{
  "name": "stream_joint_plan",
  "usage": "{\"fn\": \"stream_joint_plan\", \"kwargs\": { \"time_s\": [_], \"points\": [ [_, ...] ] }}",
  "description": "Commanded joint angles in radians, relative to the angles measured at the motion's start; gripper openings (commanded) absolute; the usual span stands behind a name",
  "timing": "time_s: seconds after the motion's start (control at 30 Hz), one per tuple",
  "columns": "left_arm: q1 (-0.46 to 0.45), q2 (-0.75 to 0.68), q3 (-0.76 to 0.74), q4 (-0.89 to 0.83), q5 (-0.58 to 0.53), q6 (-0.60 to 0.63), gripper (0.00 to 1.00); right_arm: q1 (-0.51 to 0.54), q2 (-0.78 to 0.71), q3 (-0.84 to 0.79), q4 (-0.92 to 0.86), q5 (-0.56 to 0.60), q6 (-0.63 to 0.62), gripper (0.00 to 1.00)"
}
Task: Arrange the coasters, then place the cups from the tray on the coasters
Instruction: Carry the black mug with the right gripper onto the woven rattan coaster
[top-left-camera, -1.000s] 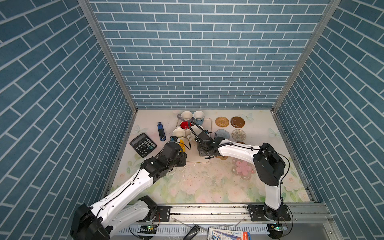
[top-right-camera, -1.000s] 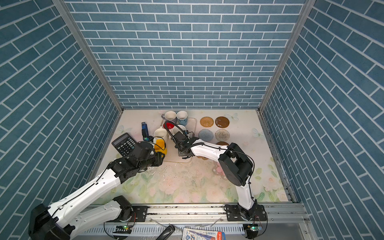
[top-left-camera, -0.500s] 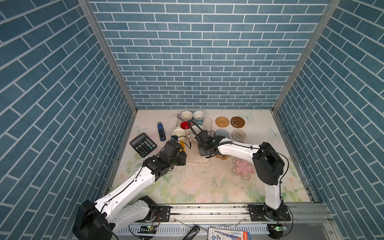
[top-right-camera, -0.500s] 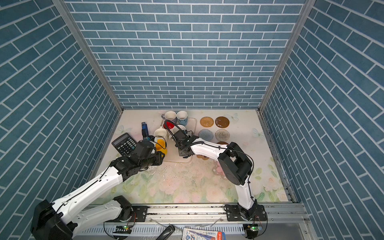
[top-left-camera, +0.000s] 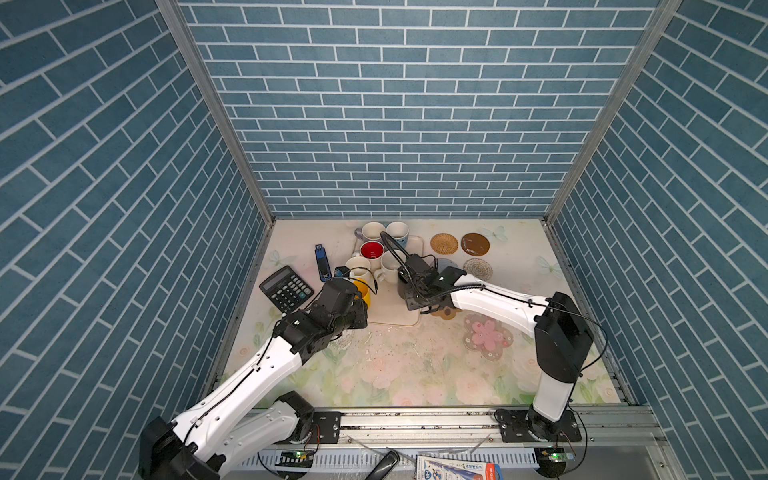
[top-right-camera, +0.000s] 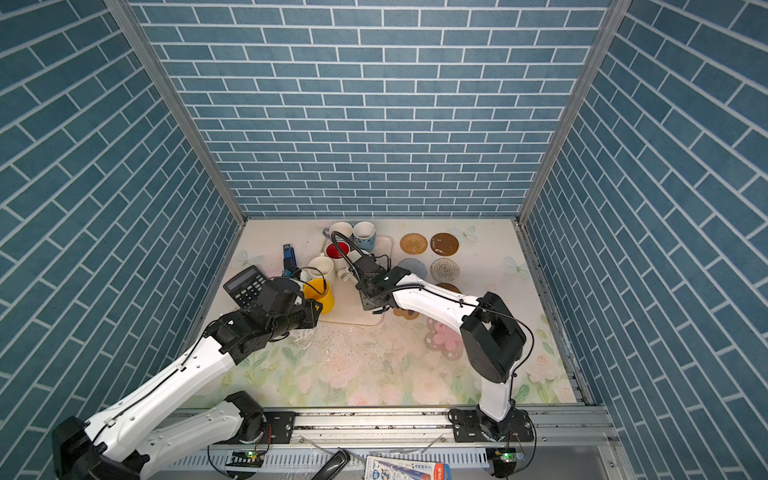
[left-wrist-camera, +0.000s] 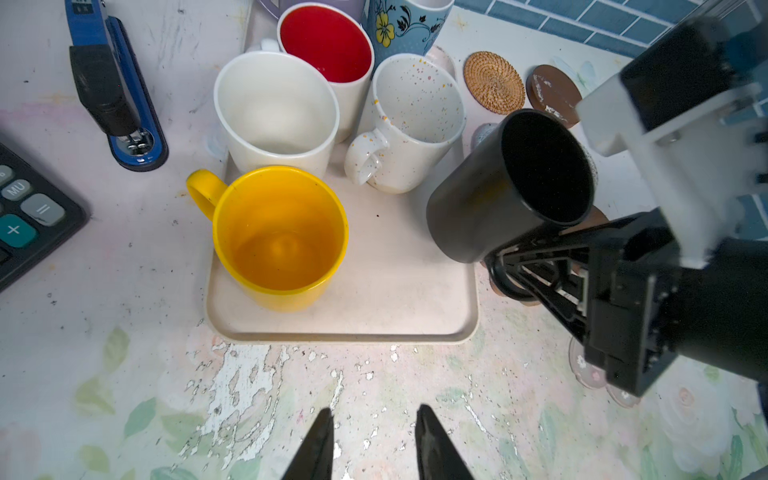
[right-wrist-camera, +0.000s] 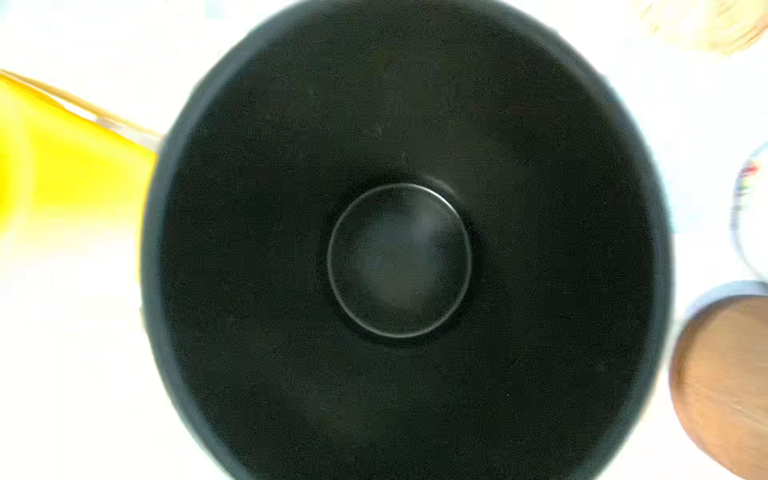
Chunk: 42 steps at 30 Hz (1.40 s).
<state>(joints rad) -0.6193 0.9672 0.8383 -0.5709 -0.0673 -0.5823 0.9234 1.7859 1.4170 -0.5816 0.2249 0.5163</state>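
Black mug (left-wrist-camera: 511, 187) in the right jaws, clenched on its handle, tilted, lifted off the beige tray (left-wrist-camera: 340, 332) and hanging over the tray's four o'clock edge, as seen in both top views. Left jaws released, empty, hovering well above the desk (left-wrist-camera: 124, 374) at about seven o'clock of the tray, near the yellow mug (left-wrist-camera: 282, 237). At three o'clock of the tray, coasters already spread, all bare: woven tan coaster (top-left-camera: 444, 243) and brown disc (top-left-camera: 475, 244) farthest back, whitish woven coaster (top-left-camera: 478, 269) at six o'clock of that disc, pink flower coaster (top-left-camera: 487, 337) toward five o'clock.

Judged from this: arranging done, first cup on its way, six cups waiting on the tray. Next move, as a guess: swing the black mug toward three o'clock, set it upright, lower it centred on one bare coaster, then loosen the grip. Care needed for the speckled white mug (left-wrist-camera: 415, 124) close at eleven o'clock, and for thin coasters sliding under a tilted base.
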Motion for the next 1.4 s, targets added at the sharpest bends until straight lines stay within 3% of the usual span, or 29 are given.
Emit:
{"fn": "stream_joint_plan", "kwargs": {
  "time_s": [0.0,0.27,0.57,0.93,1.13,1.37],
  "points": [
    [0.006,-0.006,0.047,-0.051,-0.015,0.016,0.34,-0.005,-0.111,-0.032,0.018,0.069,-0.036,0.0],
    [0.006,0.091,0.124,-0.015,-0.024,0.048,0.34,-0.089,-0.219,-0.09,0.021,0.048,-0.058,0.0],
    [0.008,0.324,0.255,0.106,-0.012,0.091,0.34,-0.289,-0.248,-0.125,0.096,-0.085,-0.163,0.0],
    [0.065,0.666,0.497,0.277,0.068,0.133,0.34,-0.469,-0.018,0.029,0.166,-0.201,-0.25,0.0],
    [0.097,0.81,0.642,0.324,0.024,0.181,0.34,-0.497,0.137,0.172,0.176,-0.201,-0.311,0.0],
    [0.132,0.928,0.709,0.43,0.02,0.196,0.34,-0.508,0.291,0.392,0.134,-0.173,-0.364,0.0]
  ]
}}
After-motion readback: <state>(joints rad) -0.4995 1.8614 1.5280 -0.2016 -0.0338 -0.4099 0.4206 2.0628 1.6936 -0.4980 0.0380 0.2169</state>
